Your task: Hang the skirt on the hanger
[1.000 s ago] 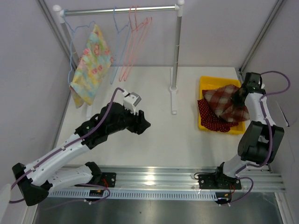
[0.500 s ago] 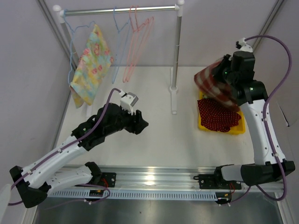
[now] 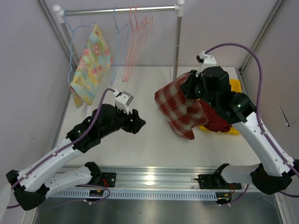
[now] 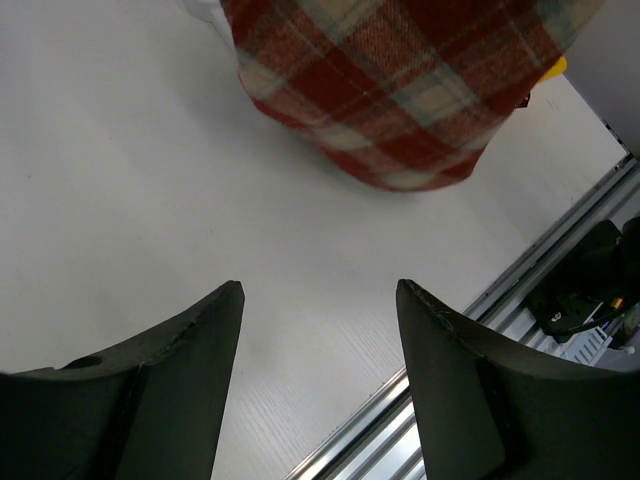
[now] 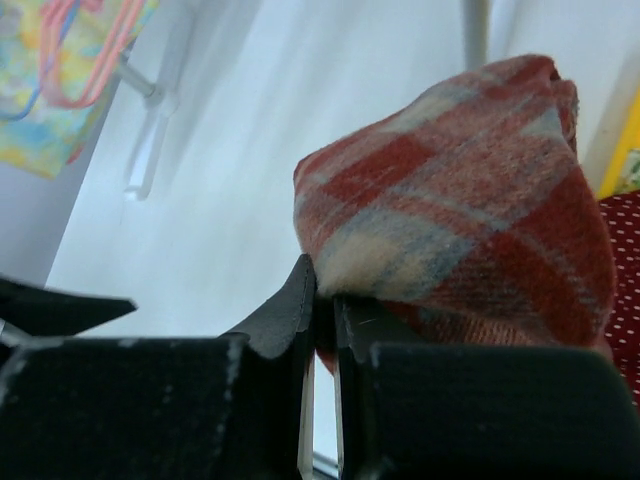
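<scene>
Aloft, the plaid skirt [image 3: 180,109] hangs long-axis down from clamped right fingers [image 5: 290,310]; left fingers [image 4: 190,350] gape wide.

From up top I see the skirt [image 3: 180,109] dangling off my right gripper [image 3: 190,87] over the middle of the table [image 3: 154,144], just left of the yellow tray [image 3: 235,85]. My left gripper [image 3: 138,123] hovers near it, not touching. The pink hangers [image 3: 135,42] hang on the rail [image 3: 121,9] beside a floral cloth [image 3: 92,63].
</scene>
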### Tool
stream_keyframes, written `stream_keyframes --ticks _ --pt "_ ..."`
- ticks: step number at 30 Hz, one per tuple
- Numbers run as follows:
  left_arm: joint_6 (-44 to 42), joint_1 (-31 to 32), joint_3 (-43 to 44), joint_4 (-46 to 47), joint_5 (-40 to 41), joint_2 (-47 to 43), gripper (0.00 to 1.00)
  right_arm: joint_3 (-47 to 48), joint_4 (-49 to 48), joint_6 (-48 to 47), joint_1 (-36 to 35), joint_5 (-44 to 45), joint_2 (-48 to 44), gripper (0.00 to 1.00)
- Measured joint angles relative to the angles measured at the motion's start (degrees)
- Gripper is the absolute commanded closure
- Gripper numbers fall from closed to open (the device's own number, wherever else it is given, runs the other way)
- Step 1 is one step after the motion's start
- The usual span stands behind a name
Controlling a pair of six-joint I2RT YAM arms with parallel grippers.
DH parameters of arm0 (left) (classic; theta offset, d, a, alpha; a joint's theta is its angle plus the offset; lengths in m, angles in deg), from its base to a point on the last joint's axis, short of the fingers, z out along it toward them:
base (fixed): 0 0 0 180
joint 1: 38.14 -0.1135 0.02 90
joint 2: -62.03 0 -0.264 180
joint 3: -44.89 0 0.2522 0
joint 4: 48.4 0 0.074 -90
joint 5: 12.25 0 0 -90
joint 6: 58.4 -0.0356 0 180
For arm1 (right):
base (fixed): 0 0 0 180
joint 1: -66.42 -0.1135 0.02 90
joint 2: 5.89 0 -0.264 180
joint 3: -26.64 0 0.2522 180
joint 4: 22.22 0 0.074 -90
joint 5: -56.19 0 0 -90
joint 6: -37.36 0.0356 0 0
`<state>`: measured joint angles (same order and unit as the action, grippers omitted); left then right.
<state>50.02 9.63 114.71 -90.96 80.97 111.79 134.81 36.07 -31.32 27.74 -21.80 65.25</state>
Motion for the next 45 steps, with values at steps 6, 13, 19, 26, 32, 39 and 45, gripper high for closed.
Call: stream_keyframes --ticks 6,13,19,26,32,39,45 --pt "1.27 0.00 -0.50 0.76 0.00 -0.04 0.29 -1.07 -1.81 0.37 -8.33 1.42 2.56 0.80" --pt "4.26 0.00 -4.04 1.25 1.75 -0.17 0.26 -17.88 -9.31 4.35 -17.49 0.98 5.51 0.32" --pt "9.79 -1.49 -10.03 1.40 3.89 0.04 0.23 -30.73 -10.45 9.18 -24.04 1.36 5.99 0.16" --pt "12.66 -6.19 -14.16 3.39 2.05 5.03 0.25 -35.80 -8.76 17.99 -14.91 4.92 -1.33 0.25" --pt "11.45 -6.19 -10.34 4.59 -1.95 12.59 0.26 -43.43 -13.75 22.82 -2.69 3.67 -2.51 0.34" --pt "5.95 -5.75 3.82 5.18 -6.80 26.99 0.27 -47.67 -20.90 24.63 2.32 -0.37 8.46 0.34" --pt "-0.61 -3.58 16.57 2.91 -7.52 42.99 0.28 -47.67 -28.72 26.14 3.89 -2.91 16.87 0.38"
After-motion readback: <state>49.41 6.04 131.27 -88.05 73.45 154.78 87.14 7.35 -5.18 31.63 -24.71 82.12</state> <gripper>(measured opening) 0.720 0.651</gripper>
